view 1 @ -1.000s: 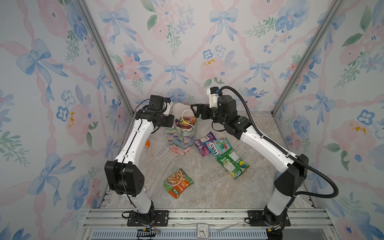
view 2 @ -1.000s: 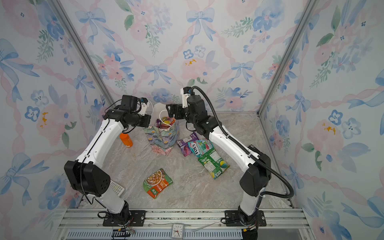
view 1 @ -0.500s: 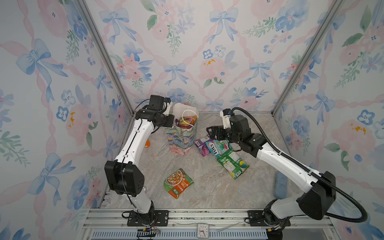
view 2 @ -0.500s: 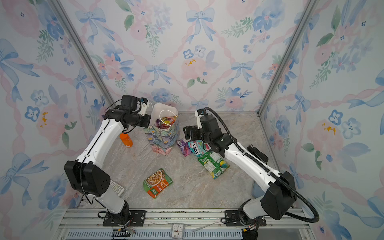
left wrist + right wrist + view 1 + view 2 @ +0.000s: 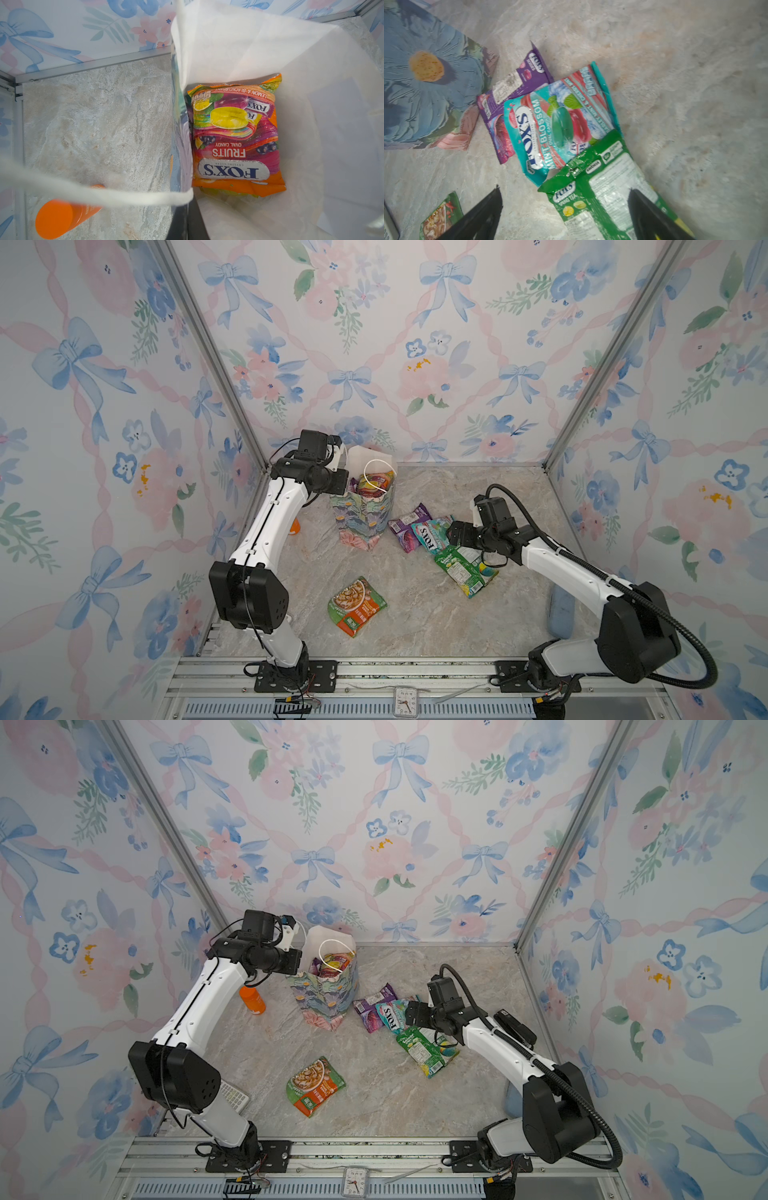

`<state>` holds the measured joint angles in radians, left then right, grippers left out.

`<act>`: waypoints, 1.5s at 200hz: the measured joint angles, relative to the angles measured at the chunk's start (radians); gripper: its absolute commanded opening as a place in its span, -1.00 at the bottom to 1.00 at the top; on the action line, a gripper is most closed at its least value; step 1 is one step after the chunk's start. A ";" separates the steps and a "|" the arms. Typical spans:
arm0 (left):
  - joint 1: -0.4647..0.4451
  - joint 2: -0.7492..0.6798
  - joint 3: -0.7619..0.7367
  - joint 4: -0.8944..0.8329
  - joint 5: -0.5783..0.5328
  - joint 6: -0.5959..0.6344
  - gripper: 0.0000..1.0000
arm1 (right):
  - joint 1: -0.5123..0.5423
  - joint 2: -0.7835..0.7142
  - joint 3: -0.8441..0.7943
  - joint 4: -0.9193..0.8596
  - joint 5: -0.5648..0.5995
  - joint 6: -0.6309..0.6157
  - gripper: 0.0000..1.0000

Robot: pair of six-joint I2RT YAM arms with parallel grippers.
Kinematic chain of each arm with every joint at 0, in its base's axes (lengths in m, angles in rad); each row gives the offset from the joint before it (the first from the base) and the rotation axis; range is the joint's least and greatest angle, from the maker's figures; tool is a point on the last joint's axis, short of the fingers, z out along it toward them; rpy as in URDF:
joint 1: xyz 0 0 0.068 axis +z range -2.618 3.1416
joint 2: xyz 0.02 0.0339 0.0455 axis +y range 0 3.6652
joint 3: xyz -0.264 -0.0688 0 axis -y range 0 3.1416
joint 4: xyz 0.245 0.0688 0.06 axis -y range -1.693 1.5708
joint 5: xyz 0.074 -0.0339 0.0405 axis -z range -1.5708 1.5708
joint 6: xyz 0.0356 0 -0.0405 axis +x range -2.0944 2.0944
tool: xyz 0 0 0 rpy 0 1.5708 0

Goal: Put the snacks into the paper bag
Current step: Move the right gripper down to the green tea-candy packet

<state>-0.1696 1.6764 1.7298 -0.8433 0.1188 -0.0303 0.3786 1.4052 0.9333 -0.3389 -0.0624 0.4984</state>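
Snacks (image 5: 430,533): three overlapped just beside the paper bag (image 5: 361,516); noodle packet (image 5: 356,605) apart; more inside the bag.
My right claw (image 5: 564,188): spread over the green packet (image 5: 602,197).
My left claw (image 5: 344,467): clamped on the bag's rim.
Risk: the teal packet (image 5: 556,124), tucked under the green one, may drag along.

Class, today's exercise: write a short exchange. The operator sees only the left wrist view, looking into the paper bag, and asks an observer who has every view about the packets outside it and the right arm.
Operator: How many packets lie outside the paper bag?
Observer: Four, all on the table: a purple packet, a teal packet, a green packet and a noodle packet.
Operator: Where is the right gripper?
Observer: Over the green packet, jaws open, holding nothing.
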 measured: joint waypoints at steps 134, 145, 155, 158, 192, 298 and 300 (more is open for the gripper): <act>0.000 0.000 -0.003 0.003 0.000 0.000 -1.00 | -0.211 -0.022 -0.227 0.044 -0.093 0.026 0.94; 0.000 0.000 -0.003 0.003 0.000 0.000 -1.00 | -0.195 -0.023 -0.241 0.054 -0.101 0.043 0.94; 0.000 0.000 -0.003 0.003 0.000 0.000 -1.00 | -0.173 -0.029 -0.252 0.056 -0.103 0.058 0.94; 0.000 0.000 -0.003 0.003 0.000 0.000 -1.00 | -0.166 -0.032 -0.255 0.056 -0.103 0.063 0.93; 0.000 0.000 -0.003 0.004 0.000 0.000 -1.00 | -0.088 -0.106 -0.293 0.057 -0.102 0.143 0.95; 0.000 0.000 -0.003 0.003 0.001 0.000 -1.00 | 0.015 -0.201 -0.275 -0.006 -0.091 0.183 0.81; 0.000 0.000 -0.003 0.003 0.001 0.000 -1.00 | 0.008 -0.200 -0.272 -0.011 -0.091 0.176 0.81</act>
<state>-0.1696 1.6764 1.7267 -0.8398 0.1196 -0.0303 0.3866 1.2049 0.6613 -0.3496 -0.1535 0.6746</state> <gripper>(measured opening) 0.048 0.918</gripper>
